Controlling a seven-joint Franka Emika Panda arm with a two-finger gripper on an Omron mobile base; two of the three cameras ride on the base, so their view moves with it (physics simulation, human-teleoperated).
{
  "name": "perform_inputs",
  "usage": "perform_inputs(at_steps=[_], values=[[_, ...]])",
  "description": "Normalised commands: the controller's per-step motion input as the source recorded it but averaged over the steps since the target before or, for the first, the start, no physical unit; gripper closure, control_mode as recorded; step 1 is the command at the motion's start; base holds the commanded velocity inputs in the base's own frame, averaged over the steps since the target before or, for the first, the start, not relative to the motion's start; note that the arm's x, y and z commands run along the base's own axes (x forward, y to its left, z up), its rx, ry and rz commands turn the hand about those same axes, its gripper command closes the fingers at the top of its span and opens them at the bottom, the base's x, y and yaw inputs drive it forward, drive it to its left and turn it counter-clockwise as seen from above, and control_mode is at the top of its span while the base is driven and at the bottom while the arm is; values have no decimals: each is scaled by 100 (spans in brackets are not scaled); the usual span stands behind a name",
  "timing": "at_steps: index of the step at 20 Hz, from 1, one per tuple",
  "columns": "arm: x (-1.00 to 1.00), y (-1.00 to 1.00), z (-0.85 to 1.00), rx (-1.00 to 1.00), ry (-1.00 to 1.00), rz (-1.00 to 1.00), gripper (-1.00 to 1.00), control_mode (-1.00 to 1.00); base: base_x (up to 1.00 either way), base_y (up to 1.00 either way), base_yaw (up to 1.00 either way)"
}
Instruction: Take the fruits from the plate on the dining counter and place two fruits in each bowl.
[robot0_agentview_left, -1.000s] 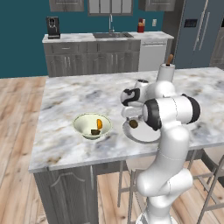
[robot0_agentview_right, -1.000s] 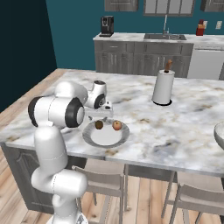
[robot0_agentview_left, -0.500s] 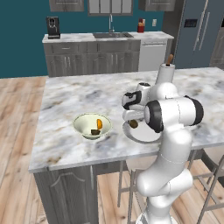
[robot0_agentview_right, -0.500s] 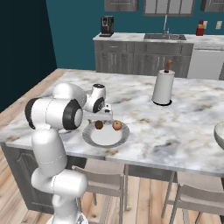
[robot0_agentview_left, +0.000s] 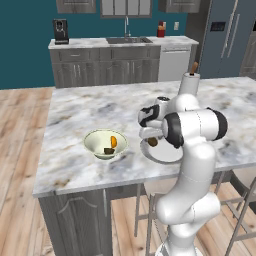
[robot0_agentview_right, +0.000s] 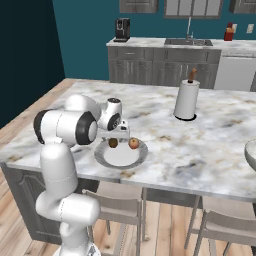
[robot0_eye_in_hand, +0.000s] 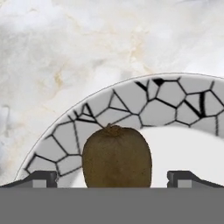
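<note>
On the dining counter (robot0_agentview_left: 75, 112) the plate (robot0_agentview_right: 122, 157), grey-rimmed with a white centre, holds a brown oval fruit (robot0_agentview_right: 113, 142) and a reddish-orange apple (robot0_agentview_right: 133, 143). My gripper (robot0_agentview_right: 115, 135) hangs open just above the brown fruit. In the hand view its two fingertips (robot0_eye_in_hand: 40, 178) stand wide on either side of the brown fruit (robot0_eye_in_hand: 116, 157) without touching it, over the plate's rim (robot0_eye_in_hand: 131, 105). The cream-green bowl (robot0_agentview_left: 95, 140) to the left holds an orange (robot0_agentview_left: 113, 141) and a dark fruit (robot0_agentview_left: 108, 150). The grey bowl (robot0_agentview_right: 251, 150) sits at the far right edge.
A paper towel holder (robot0_agentview_right: 186, 100) stands on the counter behind the plate. Stools (robot0_agentview_right: 117, 205) are tucked under the near edge. A cabinet run with a sink (robot0_agentview_left: 125, 40) lines the back wall. Bare marble lies between plate and grey bowl.
The hand has sunk a little toward the brown fruit on the plate. Its jaws stay wide open, and the fruits have not moved.
</note>
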Motion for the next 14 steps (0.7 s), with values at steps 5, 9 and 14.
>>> perform_inputs(at_steps=[5, 9, 14], values=[[0, 0, -30, 0, 0, 0, -100, -100, 0, 0, 0], [0, 0, -23, 0, 0, 0, -100, -100, 0, 0, 0], [0, 0, -9, 0, 0, 0, 100, -100, 0, 0, 0]])
